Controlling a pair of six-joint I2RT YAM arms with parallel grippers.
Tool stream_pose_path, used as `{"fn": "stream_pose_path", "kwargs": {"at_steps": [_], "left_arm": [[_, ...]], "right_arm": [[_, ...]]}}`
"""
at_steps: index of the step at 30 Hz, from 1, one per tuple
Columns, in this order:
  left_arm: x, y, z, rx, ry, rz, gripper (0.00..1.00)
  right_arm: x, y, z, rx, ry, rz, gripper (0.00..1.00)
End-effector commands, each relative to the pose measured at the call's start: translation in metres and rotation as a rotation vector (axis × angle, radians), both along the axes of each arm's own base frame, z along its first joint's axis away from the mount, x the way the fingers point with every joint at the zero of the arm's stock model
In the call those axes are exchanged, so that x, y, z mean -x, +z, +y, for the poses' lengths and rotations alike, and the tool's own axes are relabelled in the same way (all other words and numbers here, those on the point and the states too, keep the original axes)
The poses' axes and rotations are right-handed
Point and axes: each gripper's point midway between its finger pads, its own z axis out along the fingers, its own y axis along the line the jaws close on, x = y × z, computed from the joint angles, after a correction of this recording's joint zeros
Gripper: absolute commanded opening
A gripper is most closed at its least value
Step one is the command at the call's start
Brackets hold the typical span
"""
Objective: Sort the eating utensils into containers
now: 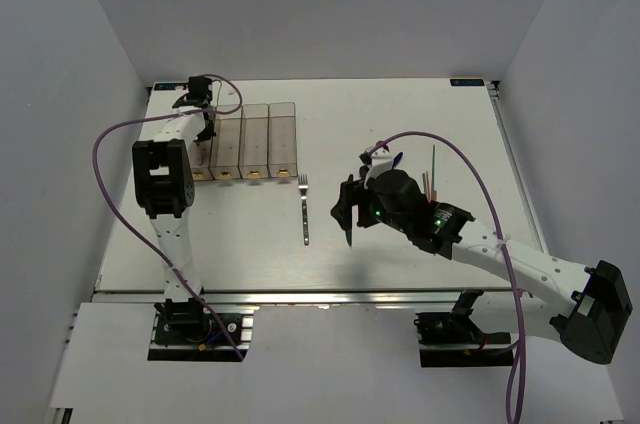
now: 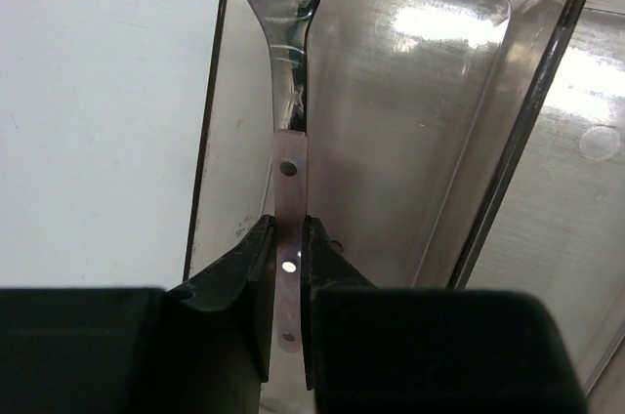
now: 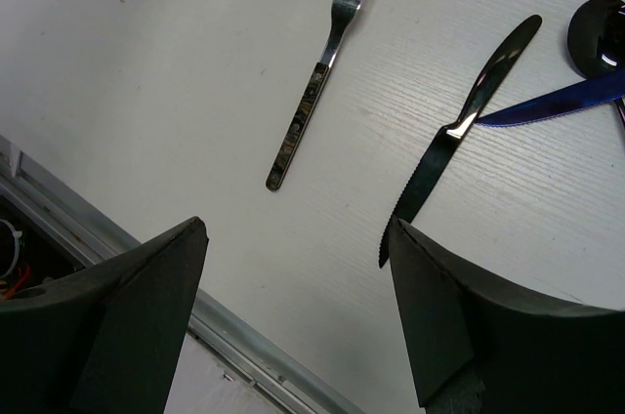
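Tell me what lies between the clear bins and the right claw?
A single silver fork on the table, seen in the top view between the bins and the right gripper.

four clear bins point(image 1: 258, 139), two knives point(image 3: 457, 131), one loose fork point(image 3: 317, 82), one dark spoon point(image 3: 598, 28)

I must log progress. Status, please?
Left gripper shut on pink-handled utensil over leftmost bin. Right gripper open near black knife. Fork on table. Nothing blocking.

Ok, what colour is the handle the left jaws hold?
Pale pink handle, with silver rivets; left wrist view shows it best.
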Motion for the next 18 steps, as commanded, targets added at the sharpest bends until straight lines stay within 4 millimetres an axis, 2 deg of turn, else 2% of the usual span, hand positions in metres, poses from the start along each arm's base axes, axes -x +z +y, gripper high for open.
{"fn": "stream_pose_path", "kwargs": {"at_steps": [1,2,7,8,11,12,14,15,18], "left_arm": [[0.0,0.015,0.001,-0.015,-0.008,-0.018,0.06],[0.001,0.017,0.0,-0.014,-0.011,-0.016,0.0],[0.0,0.047,-0.005,0.001,-0.04,-0.067,0.0],[0.0,0.064,-0.006,0.008,-0.047,-0.105,0.0],[0.005,0.087,-0.007,0.006,-0.049,-0.152,0.0],[0.006,0.104,-0.008,0.013,-0.055,-0.189,0.0],[0.011,0.11,-0.01,0.007,-0.089,-0.191,0.0],[0.013,0.121,-0.014,0.021,-0.109,-0.213,0.0],[0.022,0.125,-0.02,0.054,-0.128,-0.216,0.0]], "right_arm": [[-0.003,0.014,0.006,-0.046,0.01,-0.038,0.8],[-0.004,0.015,0.006,-0.047,0.009,-0.039,0.8],[-0.004,0.016,0.007,-0.043,0.013,-0.038,0.8],[-0.005,0.017,0.008,-0.044,0.012,-0.04,0.8],[-0.004,0.018,0.011,-0.048,0.021,-0.035,0.8],[-0.004,0.017,0.012,-0.048,0.025,-0.032,0.8],[-0.005,0.017,0.013,-0.049,0.025,-0.029,0.8],[-0.004,0.017,0.014,-0.05,0.031,-0.027,0.8],[-0.005,0.016,0.012,-0.035,0.027,-0.028,0.8]]}}
